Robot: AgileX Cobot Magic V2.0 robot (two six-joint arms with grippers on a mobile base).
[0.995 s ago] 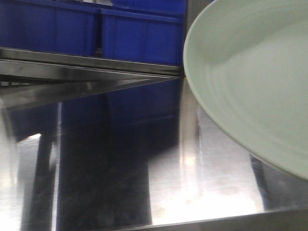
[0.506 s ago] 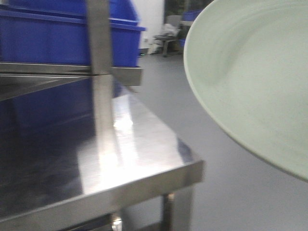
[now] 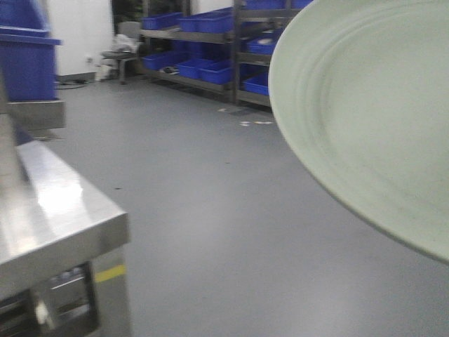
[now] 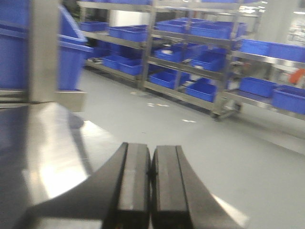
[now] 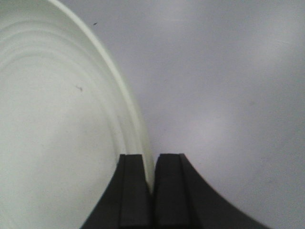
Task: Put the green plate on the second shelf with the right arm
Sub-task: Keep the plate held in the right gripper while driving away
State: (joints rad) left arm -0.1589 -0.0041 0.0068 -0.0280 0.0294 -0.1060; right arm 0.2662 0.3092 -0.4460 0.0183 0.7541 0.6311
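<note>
The green plate (image 3: 365, 112) fills the upper right of the front view, held up in the air and tilted. In the right wrist view the green plate (image 5: 57, 124) covers the left half, and my right gripper (image 5: 152, 160) is shut on its rim, one finger on each side, over bare grey floor. My left gripper (image 4: 151, 152) is shut with nothing between its fingers, hovering above the corner of a steel shelf (image 4: 52, 143). The second shelf cannot be told apart in these views.
A steel shelf unit (image 3: 49, 210) stands at the left edge of the front view, a blue bin (image 3: 28, 63) above it. Racks with blue bins (image 3: 203, 49) line the far wall. Open grey floor (image 3: 210, 210) lies between.
The front view has swung right: the steel shelf slid from filling the frame to the left edge, and open floor and far racks came into view. The plate keeps its place in the frame.
</note>
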